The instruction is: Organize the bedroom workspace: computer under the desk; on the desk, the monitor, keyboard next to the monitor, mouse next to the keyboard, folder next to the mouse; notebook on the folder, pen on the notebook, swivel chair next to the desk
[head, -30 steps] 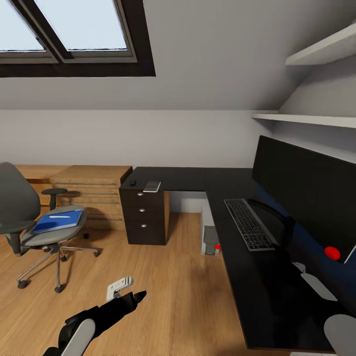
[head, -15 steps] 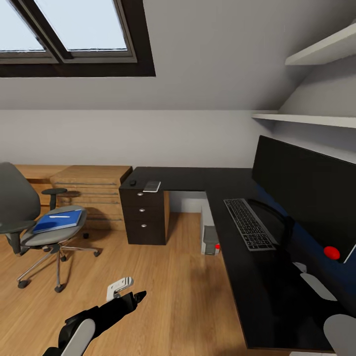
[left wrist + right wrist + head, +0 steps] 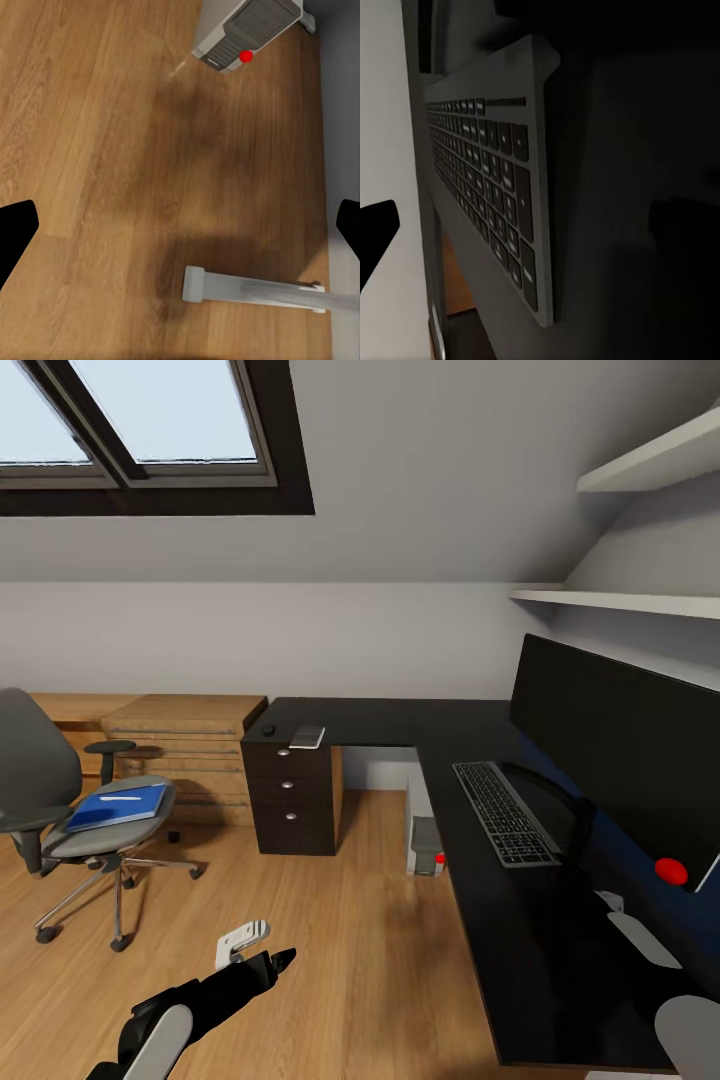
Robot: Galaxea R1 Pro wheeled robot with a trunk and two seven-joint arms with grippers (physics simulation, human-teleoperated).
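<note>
Three placements already read as done: the monitor (image 3: 620, 750) stands on the desk (image 3: 400, 722), the keyboard (image 3: 503, 812) lies flat just in front of it, and the computer (image 3: 425, 847) sits on the floor under the desk top. Left for you, as far as the head view shows: the mouse (image 3: 268, 730) sits at the far corner of the desk beside the notebook (image 3: 308, 737), both well apart from the keyboard; the folder (image 3: 118, 806) rests on the seat of the swivel chair (image 3: 60, 800) with a pale sliver on it that may be the pen, too small to confirm; the chair stands well apart from the desk. Your left gripper (image 3: 250, 950) hangs low over the wood floor (image 3: 350, 960), jaws spread and empty in its wrist view. Your right gripper (image 3: 540, 225) faces the keyboard edge-on; one dark fingertip shows, the other side is lost in shadow, so you cannot tell its jaw state
</note>
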